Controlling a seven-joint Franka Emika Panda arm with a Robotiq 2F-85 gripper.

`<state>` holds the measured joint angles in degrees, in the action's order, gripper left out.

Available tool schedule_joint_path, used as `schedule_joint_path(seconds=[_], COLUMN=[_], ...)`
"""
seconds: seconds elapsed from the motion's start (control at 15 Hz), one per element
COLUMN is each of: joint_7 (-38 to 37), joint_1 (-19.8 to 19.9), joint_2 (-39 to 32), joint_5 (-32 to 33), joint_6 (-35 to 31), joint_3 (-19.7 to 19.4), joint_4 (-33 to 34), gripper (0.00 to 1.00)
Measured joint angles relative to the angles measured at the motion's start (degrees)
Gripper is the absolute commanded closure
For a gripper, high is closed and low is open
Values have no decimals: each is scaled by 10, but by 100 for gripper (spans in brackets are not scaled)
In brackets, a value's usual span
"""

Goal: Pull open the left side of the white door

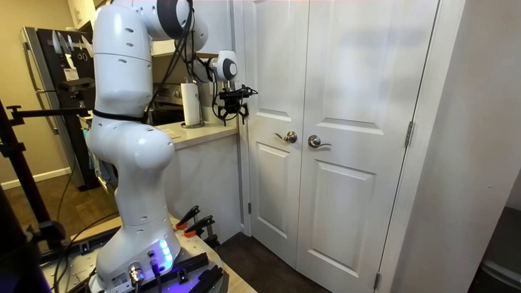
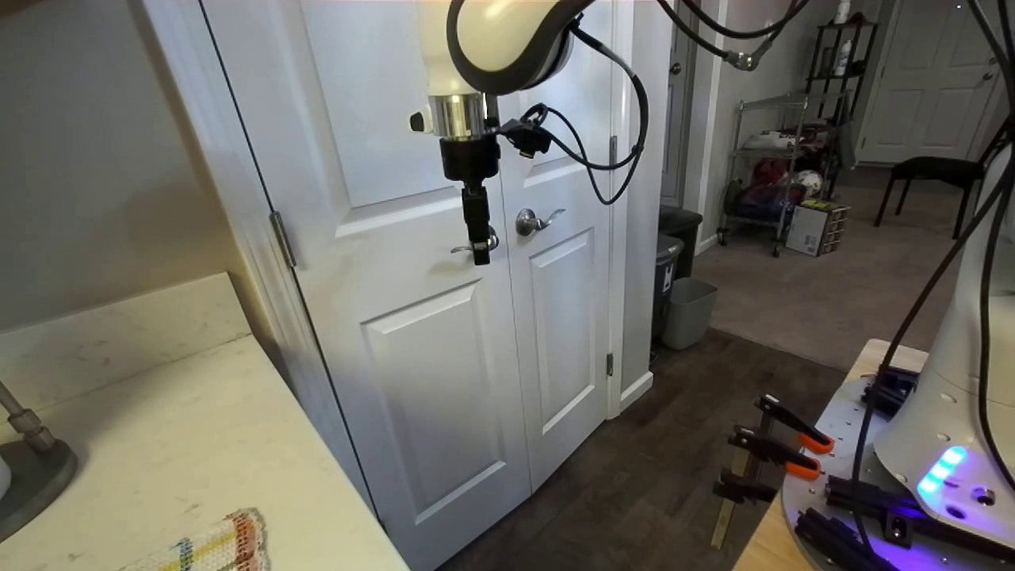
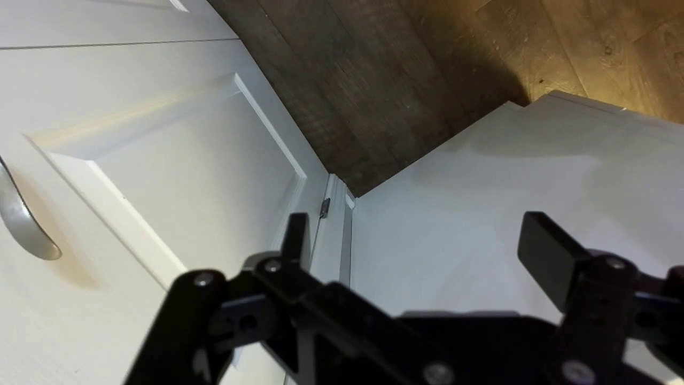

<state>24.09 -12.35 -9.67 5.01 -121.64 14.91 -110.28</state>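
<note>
The white door is shut, its two panelled leaves flush, in both exterior views. Its left side [image 1: 274,183] is the leaf beside the counter, with a curved metal lever handle [image 1: 291,137] near its right edge. The right leaf [image 1: 346,211] bears a matching lever [image 1: 315,141]. Pointing down, my gripper [image 1: 235,120] hangs left of and above the left lever, its fingers spread wide. From another angle, the gripper [image 2: 480,258] partly covers that lever [image 2: 493,239]. In the wrist view nothing lies between the fingertips of the gripper [image 3: 419,243]; the lever [image 3: 26,224] shows at the far left.
A counter [image 1: 207,132] with a paper towel roll [image 1: 190,103] ends beside the door frame, close under the gripper. Its side panel [image 3: 454,214] fills the right of the wrist view. Black clamps [image 2: 773,444] stick out from the robot's table toward the door. Cables loop off the wrist.
</note>
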Motion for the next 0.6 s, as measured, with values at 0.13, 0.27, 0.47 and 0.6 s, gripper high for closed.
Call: schedule_joint_path(seconds=[0.13,0.27,0.47,0.6], joint_7=[0,0,-2,-17], joint_1=[0,0,-1,-5], joint_2=[0,0,0,-2], joint_5=[0,0,0,6], joint_6=[0,0,0,-1], joint_3=[0,0,0,0], joint_4=[0,0,0,0], gripper=[0,0,0,0])
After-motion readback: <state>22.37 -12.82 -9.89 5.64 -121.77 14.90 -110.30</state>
